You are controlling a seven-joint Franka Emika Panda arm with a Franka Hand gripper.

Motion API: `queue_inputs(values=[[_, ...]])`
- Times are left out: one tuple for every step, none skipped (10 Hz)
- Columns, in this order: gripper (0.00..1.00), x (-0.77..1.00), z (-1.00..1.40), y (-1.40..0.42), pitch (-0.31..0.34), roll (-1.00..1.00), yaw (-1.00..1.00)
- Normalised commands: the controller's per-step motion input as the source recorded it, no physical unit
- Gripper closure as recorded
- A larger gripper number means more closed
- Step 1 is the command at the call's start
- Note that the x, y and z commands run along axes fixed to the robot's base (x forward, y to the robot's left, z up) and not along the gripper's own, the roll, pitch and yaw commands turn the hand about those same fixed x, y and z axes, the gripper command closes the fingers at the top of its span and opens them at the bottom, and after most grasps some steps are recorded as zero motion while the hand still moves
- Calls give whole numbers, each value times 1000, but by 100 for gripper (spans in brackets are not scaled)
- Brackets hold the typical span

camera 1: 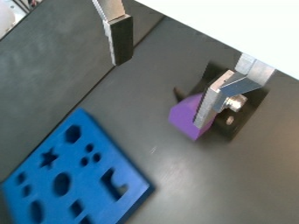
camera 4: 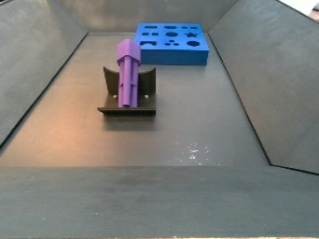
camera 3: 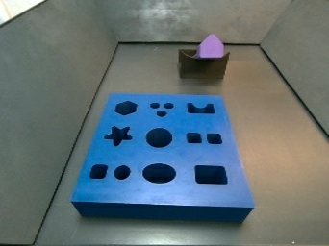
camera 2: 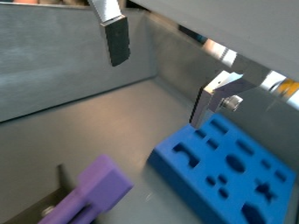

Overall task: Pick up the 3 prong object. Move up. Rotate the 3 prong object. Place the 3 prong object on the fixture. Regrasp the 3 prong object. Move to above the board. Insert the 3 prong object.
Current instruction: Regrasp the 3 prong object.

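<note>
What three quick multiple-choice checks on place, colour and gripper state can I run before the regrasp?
1. The 3 prong object rests: A) on the fixture B) in the board C) in the gripper
2. The board's colour: A) purple B) blue C) olive
3. The gripper is: A) shut on the piece B) shut, empty C) open, empty

A: both side views show it leaning on the fixture.
B: the slab is blue in every view.
C: both wrist views show the fingers apart, nothing between.
</note>
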Motion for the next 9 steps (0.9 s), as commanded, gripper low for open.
queue_inputs(values=[[0, -2, 12, -18, 34, 1000, 24], [0, -3, 14, -32, 32, 1000, 25], [0, -2, 21, -30, 30, 1000, 25], [0, 4, 14, -22, 27, 1000, 27], [0, 11, 9, -17, 27, 1000, 28], [0, 12, 10, -18, 30, 1000, 29], [0, 13, 9, -18, 37, 1000, 31], [0, 20, 7, -19, 45, 1000, 33], [0, 37, 0, -24, 54, 1000, 36]])
